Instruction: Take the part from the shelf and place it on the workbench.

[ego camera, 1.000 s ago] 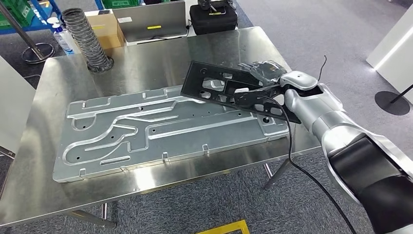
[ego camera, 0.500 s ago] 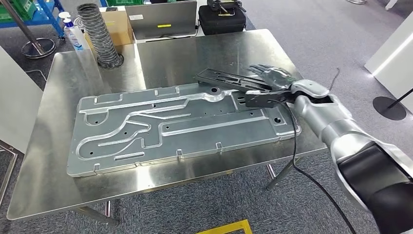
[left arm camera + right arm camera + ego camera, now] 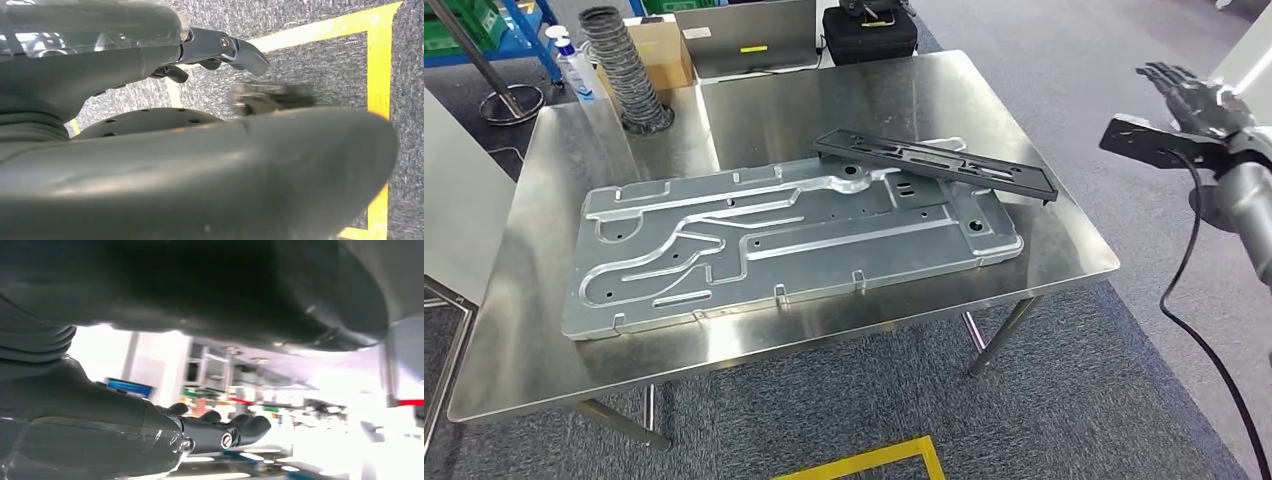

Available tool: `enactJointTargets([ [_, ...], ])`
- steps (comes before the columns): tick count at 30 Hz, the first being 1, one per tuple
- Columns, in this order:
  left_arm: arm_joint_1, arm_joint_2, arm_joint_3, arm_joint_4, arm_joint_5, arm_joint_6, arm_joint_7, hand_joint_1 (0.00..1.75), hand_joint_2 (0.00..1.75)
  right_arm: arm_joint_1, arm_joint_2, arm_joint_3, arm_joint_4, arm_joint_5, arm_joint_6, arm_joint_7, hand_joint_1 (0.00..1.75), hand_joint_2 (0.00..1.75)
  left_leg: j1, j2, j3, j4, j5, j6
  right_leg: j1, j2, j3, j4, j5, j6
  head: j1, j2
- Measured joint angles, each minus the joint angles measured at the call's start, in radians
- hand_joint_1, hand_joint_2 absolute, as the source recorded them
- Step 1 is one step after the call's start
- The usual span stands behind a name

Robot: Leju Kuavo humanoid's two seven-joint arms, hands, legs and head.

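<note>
Placement looked finished, operator: the black part lay on the table, partly across the metal panel. Your right hand hung beside the table, fingers spread, grasping nothing; your left hand I couldn't judge.

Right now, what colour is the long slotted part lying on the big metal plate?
Black, against the silver plate; the slotted part shows best in the head view.

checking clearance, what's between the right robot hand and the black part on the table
In the head view, only bare steel workbench edge and grey carpet lie between the right robot hand and the black part; nothing stands in that stretch.
</note>
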Motion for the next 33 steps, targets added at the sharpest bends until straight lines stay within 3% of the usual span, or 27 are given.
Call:
enactJointTargets([
  [1, 0.0, 0.0, 0.002, 0.0, 0.003, -0.001, -0.005, 0.0, 0.0, 0.029, -0.023, -0.022, -0.003, -0.022, -0.017, 0.002, 0.0, 0.0, 0.001, 0.0, -0.001, 0.044, -0.012, -0.002, 0.0, -0.002, -0.01, 0.0, 0.008, 0.002, 0.0, 0.0],
  [2, -0.001, 0.0, 0.004, 0.0, 0.005, -0.002, -0.008, 0.0, 0.0, 0.064, -0.043, -0.048, -0.004, -0.048, -0.036, -0.001, 0.0, 0.0, 0.001, 0.001, 0.013, 0.055, -0.001, -0.003, 0.0, -0.004, -0.02, 0.001, 0.016, 0.004, 0.0, 0.0],
  [3, -0.001, 0.0, 0.006, 0.0, 0.007, -0.003, -0.01, 0.0, 0.0, 0.109, -0.064, -0.081, -0.004, -0.077, -0.057, -0.006, 0.0, 0.0, 0.002, 0.001, 0.044, 0.031, 0.025, -0.003, 0.0, -0.006, -0.031, 0.002, 0.024, 0.007, 0.0, 0.0],
  [4, -0.001, 0.0, 0.007, 0.0, 0.007, -0.003, -0.011, 0.0, 0.0, 0.16, -0.081, -0.119, -0.004, -0.106, -0.08, -0.016, 0.0, 0.0, 0.003, 0.0, 0.092, -0.026, 0.05, -0.002, -0.001, -0.008, -0.041, 0.003, 0.032, 0.011, 0.0, 0.0],
  [6, -0.002, 0.0, 0.008, 0.0, 0.007, -0.003, -0.012, 0.0, 0.0, 0.273, -0.107, -0.209, -0.002, -0.154, -0.122, -0.041, 0.0, 0.0, 0.004, -0.005, 0.193, -0.17, 0.059, 0.003, 0.0, -0.01, -0.055, 0.005, 0.046, 0.022, 0.0, 0.0],
  [8, -0.003, 0.001, 0.008, 0.0, 0.003, -0.001, -0.01, 0.0, 0.0, 0.39, -0.114, -0.311, 0.002, -0.194, -0.157, -0.069, 0.0, 0.0, 0.001, -0.011, 0.235, -0.246, 0.045, 0.013, 0.001, -0.013, -0.057, 0.002, 0.061, 0.034, 0.0, 0.0],
  [10, -0.003, 0.0, 0.008, 0.0, -0.003, 0.006, -0.013, 0.0, 0.0, 0.508, -0.104, -0.412, 0.008, -0.226, -0.182, -0.097, 0.0, 0.0, 0.0, -0.012, 0.23, -0.259, 0.059, 0.029, -0.002, -0.012, -0.056, -0.006, 0.075, 0.047, 0.0, 0.0],
  [11, -0.004, 0.001, 0.008, 0.0, -0.006, 0.011, -0.015, 0.0, 0.0, 0.566, -0.095, -0.46, 0.012, -0.237, -0.191, -0.11, 0.0, 0.0, 0.0, -0.012, 0.225, -0.265, 0.069, 0.038, -0.004, -0.009, -0.061, -0.002, 0.064, 0.053, 0.0, 0.0],
  [13, -0.006, 0.001, 0.008, 0.0, -0.009, 0.02, -0.019, 0.0, 0.0, 0.675, -0.069, -0.55, 0.02, -0.245, -0.208, -0.133, 0.0, 0.0, 0.001, -0.01, 0.207, -0.276, 0.093, 0.053, -0.008, -0.002, -0.089, 0.064, -0.013, 0.06, 0.001, 0.0],
  [15, -0.005, 0.003, 0.008, 0.0, -0.012, 0.027, -0.023, 0.0, 0.0, 0.764, -0.025, -0.633, 0.026, -0.238, -0.226, -0.149, 0.0, 0.0, -0.003, -0.008, 0.181, -0.277, 0.113, 0.058, -0.009, 0.001, -0.127, 0.192, -0.097, 0.065, 0.0, 0.0],
  [16, -0.005, 0.005, 0.008, 0.0, -0.013, 0.029, -0.025, 0.0, 0.0, 0.801, 0.003, -0.67, 0.029, -0.231, -0.234, -0.153, 0.0, 0.0, -0.004, -0.007, 0.169, -0.277, 0.122, 0.058, -0.01, 0.001, -0.138, 0.248, -0.107, 0.067, 0.001, 0.0],
  [17, -0.004, 0.008, 0.008, 0.0, -0.014, 0.031, -0.028, 0.0, 0.0, 0.832, 0.033, -0.701, 0.032, -0.222, -0.243, -0.156, 0.0, 0.0, -0.005, -0.007, 0.158, -0.276, 0.13, 0.056, -0.011, 0.002, -0.136, 0.277, -0.094, 0.067, 0.0, 0.0],
  [18, -0.004, 0.01, 0.008, 0.0, -0.015, 0.031, -0.03, 0.0, 0.0, 0.859, 0.066, -0.729, 0.035, -0.21, -0.256, -0.159, 0.0, 0.0, -0.006, -0.008, 0.146, -0.275, 0.139, 0.053, -0.012, 0.003, -0.118, 0.272, -0.068, 0.066, 0.0, 0.0],
  [19, -0.005, 0.012, 0.008, 0.0, -0.015, 0.032, -0.031, 0.0, 0.0, 0.88, 0.097, -0.754, 0.036, -0.198, -0.273, -0.162, 0.0, 0.0, -0.006, -0.011, 0.135, -0.273, 0.146, 0.05, -0.013, 0.008, -0.08, 0.23, -0.041, 0.062, 0.0, 0.0],
  [20, -0.005, 0.013, 0.008, 0.0, -0.015, 0.032, -0.033, 0.0, 0.0, 0.895, 0.122, -0.776, 0.037, -0.185, -0.292, -0.165, 0.0, 0.0, -0.006, -0.013, 0.125, -0.27, 0.152, 0.046, -0.014, 0.02, -0.025, 0.159, -0.033, 0.057, 0.0, 0.0],
  [22, -0.008, 0.014, 0.008, 0.0, -0.015, 0.032, -0.037, 0.0, 0.0, 0.913, 0.168, -0.818, 0.037, -0.157, -0.328, -0.171, 0.0, 0.0, -0.006, -0.015, 0.112, -0.263, 0.162, 0.036, -0.01, 0.043, 0.072, 0.02, -0.052, 0.046, 0.0, 0.0],
  [23, -0.009, 0.014, 0.007, 0.0, -0.016, 0.032, -0.039, 0.0, 0.0, 0.917, 0.186, -0.836, 0.037, -0.146, -0.34, -0.173, 0.0, 0.0, -0.005, -0.017, 0.109, -0.261, 0.166, 0.031, -0.005, 0.048, 0.097, -0.018, -0.067, 0.04, -0.001, 0.0],
  [26, -0.007, 0.015, 0.006, 0.0, -0.021, 0.032, -0.038, 0.0, 0.0, 0.924, 0.237, -0.875, 0.037, -0.122, -0.352, -0.176, 0.0, 0.0, 0.001, -0.023, 0.101, -0.249, 0.166, 0.014, 0.002, 0.028, 0.102, -0.039, -0.06, 0.018, -0.001, 0.0],
  [28, -0.006, 0.016, 0.005, 0.0, -0.025, 0.033, -0.035, 0.0, 0.0, 0.929, 0.263, -0.893, 0.037, -0.111, -0.346, -0.177, 0.0, 0.0, 0.001, -0.017, 0.072, -0.177, 0.109, 0.006, -0.001, 0.01, 0.096, -0.046, -0.046, 0.002, -0.001, 0.0],
  [30, -0.005, 0.017, 0.004, 0.0, -0.026, 0.034, -0.032, 0.0, 0.0, 0.936, 0.286, -0.909, 0.037, -0.102, -0.336, -0.177, 0.0, 0.0, 0.003, -0.011, 0.024, -0.045, 0.026, -0.003, 0.001, -0.009, 0.085, -0.043, -0.039, -0.003, -0.001, 0.0],
  [31, -0.004, 0.018, 0.004, 0.0, -0.026, 0.035, -0.031, 0.0, 0.0, 0.939, 0.297, -0.916, 0.038, -0.097, -0.333, -0.177, 0.0, 0.0, 0.004, -0.01, 0.007, 0.01, 0.003, -0.008, 0.001, -0.018, 0.08, -0.041, -0.037, -0.004, -0.001, 0.0],
  [32, -0.002, 0.019, 0.004, 0.0, -0.026, 0.035, -0.029, 0.0, 0.0, 0.941, 0.308, -0.922, 0.039, -0.093, -0.331, -0.177, 0.0, 0.0, 0.006, -0.008, 0.007, 0.033, 0.0, -0.012, 0.0, -0.027, 0.074, -0.037, -0.036, -0.003, -0.001, 0.0],
  [33, -0.001, 0.019, 0.004, 0.0, -0.026, 0.036, -0.027, 0.0, 0.0, 0.941, 0.316, -0.929, 0.039, -0.088, -0.331, -0.176, 0.0, 0.0, 0.008, -0.004, 0.026, 0.015, 0.015, -0.016, -0.001, -0.033, 0.069, -0.033, -0.035, -0.002, -0.001, 0.0],
])
